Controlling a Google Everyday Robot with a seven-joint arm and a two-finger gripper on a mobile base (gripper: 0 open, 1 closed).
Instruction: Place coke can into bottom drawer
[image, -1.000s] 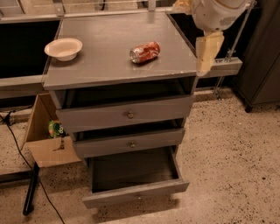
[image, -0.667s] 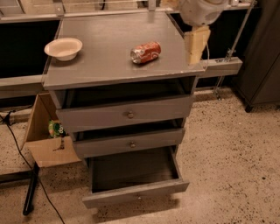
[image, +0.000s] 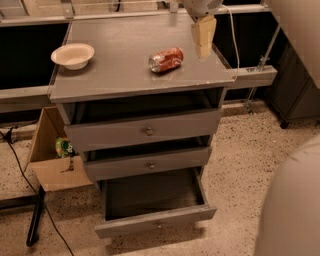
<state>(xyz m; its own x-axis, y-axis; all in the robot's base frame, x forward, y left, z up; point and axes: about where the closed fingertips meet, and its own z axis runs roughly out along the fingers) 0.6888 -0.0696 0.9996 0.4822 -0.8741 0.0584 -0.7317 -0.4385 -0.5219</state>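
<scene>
Where the grey cabinet top (image: 125, 75) reaches its back right corner, in the upper middle of the frame, the gripper (image: 203, 47) hangs pointing down, high over the surface, and whether it is wide or narrow cannot be told from this angle; it holds nothing. Just to its left and apart from it, the coke can (image: 166, 59) lies on its side on the cabinet top, its silver end turned toward the left. Farther left, near the upper left corner of the top, sits a white bowl (image: 73, 55), well apart from the can. Below the top, the two shallower drawers (image: 145, 131) stand slightly out, each with a small round knob. Under them the bottom drawer (image: 150, 225) is pulled far out toward the lower middle of the frame, its dark interior showing. At lower left a cardboard box (image: 52, 172) stands beside the cabinet on the speckled floor (image: 240, 150), with something green (image: 62, 147) inside it and a black cable (image: 15, 155) trailing past it.
</scene>
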